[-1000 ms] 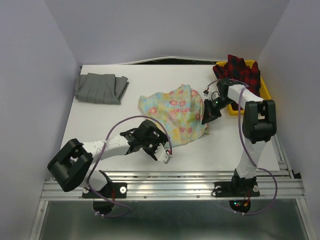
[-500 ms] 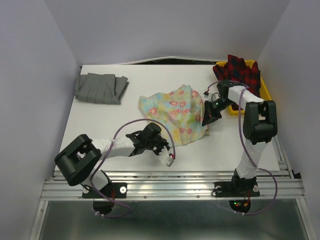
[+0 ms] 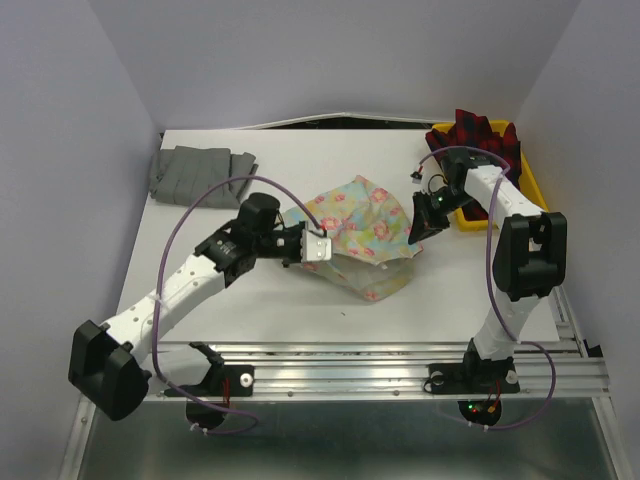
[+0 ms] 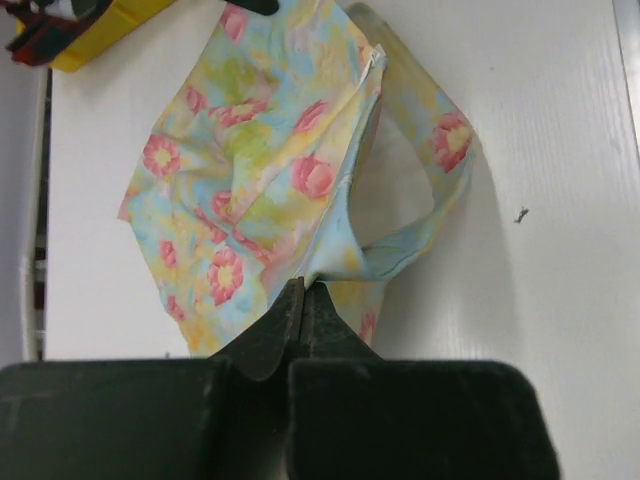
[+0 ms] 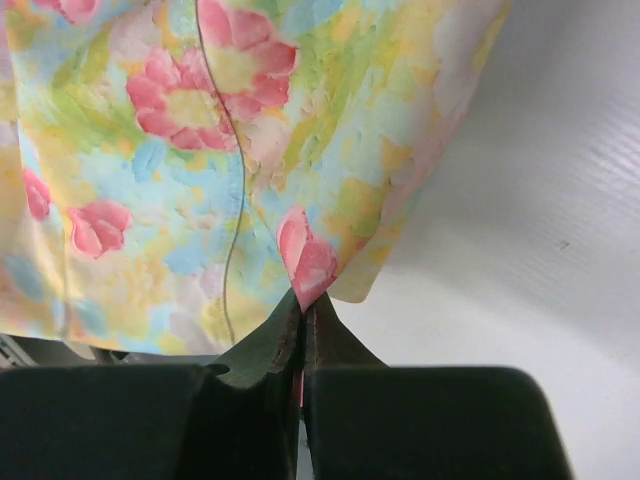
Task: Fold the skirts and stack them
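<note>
1. My left gripper [image 4: 303,290]: the jaws are fully closed, pinching a fold at the left edge of the floral skirt [image 3: 365,235]. In the left wrist view the cloth spreads away from the fingertips, and a loop of hem stands open just beyond the pinch.

2. My right gripper [image 5: 302,300]: the jaws are fully closed, clamping the right edge of the floral skirt. In the right wrist view a pink flower sits directly at the pinch point.

3. Floral skirt: held at both sides between my two grippers, in the middle of the table [image 3: 250,300]. The upper part is drawn between the two grips. The lower part sags toward my bases and rests on the table, with one layer doubled under.

4. Grey skirt [image 3: 200,176]: lies folded and flat on the table, to the left of the floral skirt and farther from my bases, well apart from it. Neither gripper touches it.

5. Plaid skirt [image 3: 480,140]: lies bunched to the right of the floral skirt and farther back, in the tray [image 3: 533,180], and spills over the tray's rear rim.

6. Tray: stands near the floral skirt's right edge, apart from it, on the far side of my right arm.
</note>
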`<state>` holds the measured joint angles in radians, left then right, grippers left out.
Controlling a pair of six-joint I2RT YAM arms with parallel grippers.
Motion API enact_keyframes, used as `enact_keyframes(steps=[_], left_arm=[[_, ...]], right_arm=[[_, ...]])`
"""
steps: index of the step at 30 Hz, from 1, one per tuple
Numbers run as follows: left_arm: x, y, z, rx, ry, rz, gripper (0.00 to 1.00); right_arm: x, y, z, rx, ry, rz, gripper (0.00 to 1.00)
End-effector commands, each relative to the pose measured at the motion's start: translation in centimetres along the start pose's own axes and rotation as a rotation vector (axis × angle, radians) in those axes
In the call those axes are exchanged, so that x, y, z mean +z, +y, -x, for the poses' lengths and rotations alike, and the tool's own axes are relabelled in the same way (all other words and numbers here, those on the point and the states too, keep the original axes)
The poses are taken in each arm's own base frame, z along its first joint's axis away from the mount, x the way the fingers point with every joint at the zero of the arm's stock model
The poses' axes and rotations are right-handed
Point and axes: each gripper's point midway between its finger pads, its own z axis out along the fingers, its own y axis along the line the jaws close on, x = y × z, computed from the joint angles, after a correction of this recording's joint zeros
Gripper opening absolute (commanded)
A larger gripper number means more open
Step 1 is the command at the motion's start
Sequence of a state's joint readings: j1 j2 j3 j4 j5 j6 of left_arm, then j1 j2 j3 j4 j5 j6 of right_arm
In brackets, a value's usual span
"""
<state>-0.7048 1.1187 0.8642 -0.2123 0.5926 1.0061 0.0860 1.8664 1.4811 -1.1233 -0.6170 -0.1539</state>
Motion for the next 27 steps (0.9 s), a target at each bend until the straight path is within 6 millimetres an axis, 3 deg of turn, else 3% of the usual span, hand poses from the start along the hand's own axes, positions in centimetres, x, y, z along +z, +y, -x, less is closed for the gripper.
enact_keyframes(steps=[1,2,3,5,7,11,13,14,18,21,25,27], left_arm=[[-0.9,2.3,-2.1,-0.438,-0.021,-0.025,0.0],[-1.2,4.0,-2.8,-0.478,-0.009,-0.009,0.0],[-0.6,4.6,-6.3,-0.574,0.05,-0.011,0.0],[-0.6,6.2,-7.8,-0.592,0.069,-0.028,0.0],[-0.1,4.8,-10.5,-0.585,0.139,-0.093,0.0],[-0.2,2.6,-12.7,-0.486,0.214,-0.163,0.0],[-0.4,1.6,-13.5,-0.454,0.246,-0.199,0.12],[-0.5,1.4,-13.5,-0.439,0.247,-0.205,0.22],[-2.2,0.4,-11.5,-0.367,0.215,-0.207,0.98],[-3.3,-0.7,-9.9,-0.313,0.214,-0.201,0.99],[-3.8,-2.0,-8.9,-0.314,0.235,-0.176,0.98],[-3.7,-3.3,-9.3,-0.295,0.285,-0.176,0.93]], right_arm=[[-1.4,0.0,2.8,-0.053,-0.083,-0.052,0.01],[-0.8,-0.9,3.1,-0.053,-0.072,-0.075,0.01],[-0.2,-1.8,3.1,-0.055,-0.052,-0.093,0.01],[1.6,-4.0,3.6,-0.031,-0.008,-0.133,0.01],[2.5,-4.4,4.0,-0.026,-0.007,-0.122,0.01],[3.6,-4.4,3.7,0.0,0.018,-0.075,0.01],[3.8,-4.3,3.4,0.002,0.016,-0.068,0.01],[3.8,-4.2,3.2,0.002,0.018,-0.064,0.01],[4.1,-3.8,0.9,0.02,0.053,-0.038,0.01],[3.8,-4.0,-0.2,0.007,0.059,-0.065,0.01],[3.7,-4.7,-3.2,-0.012,0.108,-0.104,0.01],[3.0,-5.4,-3.8,-0.035,0.103,-0.168,0.01]])
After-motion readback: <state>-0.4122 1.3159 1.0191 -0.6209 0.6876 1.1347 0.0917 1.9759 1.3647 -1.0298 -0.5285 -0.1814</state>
